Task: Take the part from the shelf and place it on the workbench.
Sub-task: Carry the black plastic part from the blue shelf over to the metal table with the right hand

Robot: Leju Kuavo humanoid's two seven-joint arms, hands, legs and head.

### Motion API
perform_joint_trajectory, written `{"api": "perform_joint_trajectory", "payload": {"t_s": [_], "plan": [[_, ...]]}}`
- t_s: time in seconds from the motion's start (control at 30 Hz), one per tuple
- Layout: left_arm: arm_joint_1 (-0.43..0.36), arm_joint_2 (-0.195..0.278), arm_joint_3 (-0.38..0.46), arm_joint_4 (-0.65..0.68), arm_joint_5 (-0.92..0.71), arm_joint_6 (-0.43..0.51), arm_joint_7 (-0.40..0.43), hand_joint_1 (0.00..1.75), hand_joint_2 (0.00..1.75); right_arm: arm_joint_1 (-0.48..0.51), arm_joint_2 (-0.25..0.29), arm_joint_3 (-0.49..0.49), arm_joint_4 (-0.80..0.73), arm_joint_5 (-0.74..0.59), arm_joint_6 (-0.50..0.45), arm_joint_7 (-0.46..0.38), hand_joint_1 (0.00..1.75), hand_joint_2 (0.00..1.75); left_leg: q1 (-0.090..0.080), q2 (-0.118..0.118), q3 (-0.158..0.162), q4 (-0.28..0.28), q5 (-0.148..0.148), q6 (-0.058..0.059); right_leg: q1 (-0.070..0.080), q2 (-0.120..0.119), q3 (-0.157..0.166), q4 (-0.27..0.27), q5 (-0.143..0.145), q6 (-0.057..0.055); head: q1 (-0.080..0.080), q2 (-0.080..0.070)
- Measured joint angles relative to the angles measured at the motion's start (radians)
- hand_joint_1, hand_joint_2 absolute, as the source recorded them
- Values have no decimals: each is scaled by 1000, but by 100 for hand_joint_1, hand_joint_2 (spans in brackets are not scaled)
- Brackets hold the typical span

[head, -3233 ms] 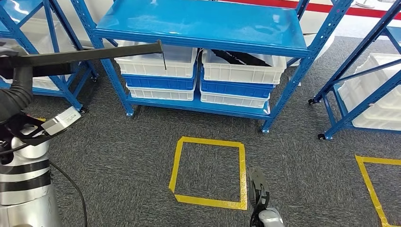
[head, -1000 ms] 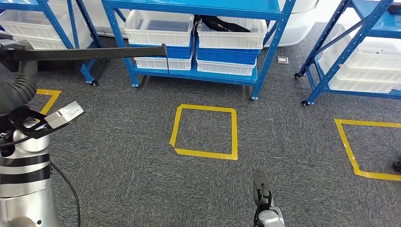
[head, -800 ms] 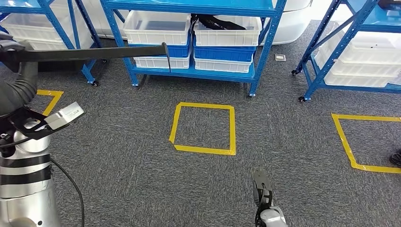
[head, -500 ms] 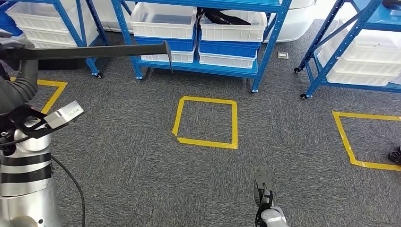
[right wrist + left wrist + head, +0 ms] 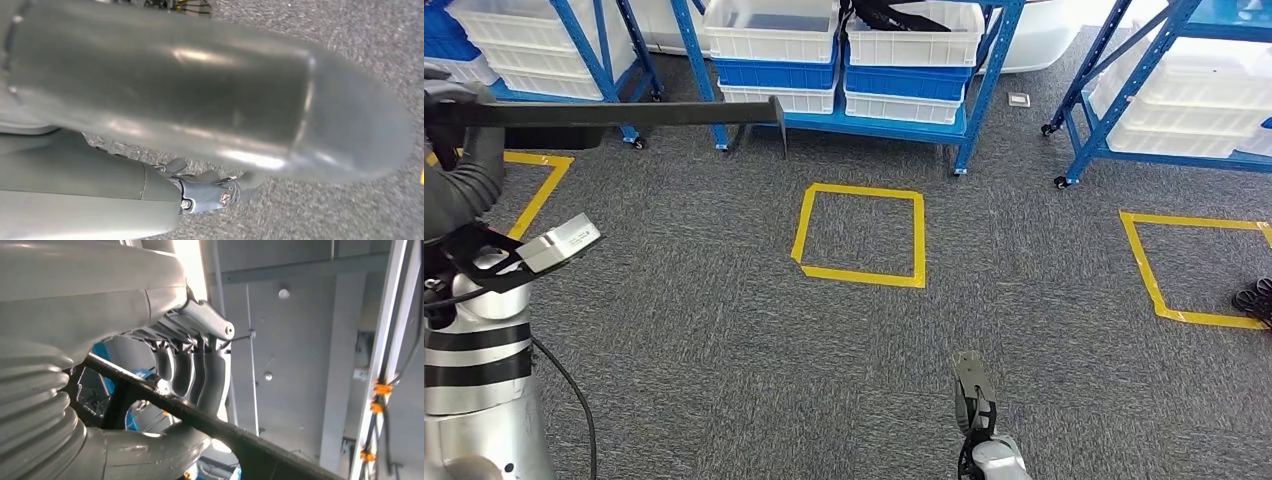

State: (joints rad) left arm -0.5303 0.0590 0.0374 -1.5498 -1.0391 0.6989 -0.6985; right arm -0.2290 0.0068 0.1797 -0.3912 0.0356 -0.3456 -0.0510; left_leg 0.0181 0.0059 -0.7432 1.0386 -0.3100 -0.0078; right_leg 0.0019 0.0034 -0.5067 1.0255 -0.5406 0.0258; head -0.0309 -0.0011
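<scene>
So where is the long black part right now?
In the head view the part is at upper left, held by the left hand, reaching across in front of the blue shelf.

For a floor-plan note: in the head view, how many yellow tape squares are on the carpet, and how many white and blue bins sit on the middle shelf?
Yellow tape squares: 3
White bins on the middle shelf: 4
Blue bins on it: 2
Total: 9
</scene>
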Motion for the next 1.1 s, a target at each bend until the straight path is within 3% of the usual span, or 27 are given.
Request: {"api": "perform_joint_trajectory", "payload": {"t_s": [0.07, 0.1, 0.13, 0.2, 0.23, 0.3, 0.37, 0.43, 0.47, 0.53, 0.6, 0.67, 0.73, 0.77, 0.8, 0.87, 0.93, 0.97, 1.0, 1.07, 1.1], "plan": [[0, 1, -1, 0, 0, 0, 0, 175, 175, 0, 1, 0, 0, 0, 0, 0, 0, 0, 4, -1, -5, -8, 2, -13, -8, 0, -14, -5, 25, -16, 1, 0], [-1, 1, -1, 0, 0, 0, 0, 175, 175, -1, 1, 0, 0, 0, 0, 0, 0, 0, 4, -2, -13, 7, -27, -17, -13, -1, -21, -9, 40, -25, -1, 0], [-1, 2, -2, 0, 0, 0, 0, 175, 175, -1, 1, -1, 0, 0, 0, 0, 0, 0, 5, -3, -25, 45, -76, -20, -17, -2, -31, -11, 55, -32, -4, 0], [0, 3, -3, 0, 0, 0, 0, 175, 175, 0, 2, -1, 0, -1, 1, 0, 0, 0, 6, -5, -49, 173, -178, -26, -14, -3, -58, -10, 81, -41, -8, 0], [1, 3, -3, 1, 0, 0, 0, 175, 175, 0, 2, -1, 0, -1, 1, 0, 0, 0, 6, -5, -55, 235, -200, -30, -13, -3, -73, -9, 93, -42, -9, 0], [3, 3, -4, 1, 0, 0, 0, 175, 175, 1, 2, -1, 0, -1, 2, 0, 0, 0, 9, -5, -28, 279, -179, -35, -12, -3, -102, -8, 115, -38, -9, 0], [3, 3, -4, 1, 0, 0, 0, 175, 175, 2, 2, -1, 0, -1, 2, 0, 0, 0, 14, -6, 65, 189, -151, -39, -13, -3, -126, -3, 132, -29, -10, 0], [2, 3, -6, 1, 1, 0, 0, 175, 175, 1, 1, -2, 0, -2, 4, 0, 0, 0, 13, -10, 159, 62, -172, -36, -10, -2, -143, 4, 146, -16, -8, 0], [2, 3, -6, 1, 1, 0, 0, 175, 175, 1, 1, -2, 0, -3, 5, -1, 0, 0, 9, -12, 181, 24, -186, -30, -9, -2, -148, 5, 153, -9, -7, 0], [2, 3, -7, 1, 2, 0, 0, 175, 175, 3, 0, -3, 0, -4, 6, -1, 0, 0, 1, -10, 175, 8, -178, -10, -10, -2, -157, 2, 170, 7, -5, 0], [1, 2, -8, 1, 1, 0, 0, 175, 175, 7, 0, -3, 0, -5, 7, -1, 0, 0, 1, -6, 155, 1, -154, 16, -11, 0, -180, 25, 147, 10, -3, 0], [0, 1, -8, 1, 1, 0, 0, 175, 175, 9, 2, -4, 0, -5, 8, -1, 0, 0, 2, -3, 127, -2, -128, 32, -13, 0, -219, 121, 64, 0, 1, 0], [0, 1, -9, 1, 1, 0, 0, 175, 175, 9, 2, -4, 0, -5, 8, -1, 0, 0, 1, -3, 95, -2, -104, 34, -14, 0, -248, 251, -5, -1, 3, 0], [1, 1, -9, 1, 1, 0, 0, 175, 175, 9, 2, -4, 0, -5, 8, -1, 0, 0, 1, -3, 79, -2, -91, 33, -15, 0, -249, 292, -11, 6, 4, 0], [2, 1, -9, 1, 1, 0, 0, 175, 175, 9, 2, -4, 0, -5, 8, -1, 0, 0, 1, -3, 63, -1, -78, 31, -15, 0, -234, 301, 1, 15, 4, 0], [2, 1, -9, 1, 1, 0, 0, 175, 175, 7, 1, -4, 0, -5, 8, -1, 0, 0, 2, -3, 33, -1, -53, 24, -15, 0, -151, 219, 37, 27, 4, 0], [3, 1, -8, 1, 1, 0, 0, 175, 175, 4, 1, -4, -1, -5, 9, -2, 0, 0, 0, -3, 15, -1, -30, 14, -10, -1, -40, 74, 25, 17, 2, 0], [3, 2, -8, 1, 1, 0, 0, 175, 175, 2, 1, -4, -2, -5, 10, -2, 0, 0, 0, -2, 13, -4, -19, 8, -7, 0, -10, 25, 14, 10, 1, 0], [4, 2, -8, 1, 1, 0, 0, 175, 175, 2, 0, -4, -2, -5, 10, -3, 0, 0, 1, -1, 12, -9, -7, 1, -4, 1, 1, 0, 8, 3, 1, 0], [4, 3, -8, 2, 1, 0, 0, 175, 175, 1, 1, -4, -3, -5, 12, -3, 0, 0, 4, -1, 11, -21, 8, -13, -7, 3, -13, -5, 26, -10, 1, 0], [4, 4, -8, 2, 1, 0, 0, 175, 175, 1, 1, -4, -3, -4, 13, -3, 0, 0, 5, -2, 5, -14, -8, -18, -11, 3, -18, -8, 36, -20, 0, 0]]}}
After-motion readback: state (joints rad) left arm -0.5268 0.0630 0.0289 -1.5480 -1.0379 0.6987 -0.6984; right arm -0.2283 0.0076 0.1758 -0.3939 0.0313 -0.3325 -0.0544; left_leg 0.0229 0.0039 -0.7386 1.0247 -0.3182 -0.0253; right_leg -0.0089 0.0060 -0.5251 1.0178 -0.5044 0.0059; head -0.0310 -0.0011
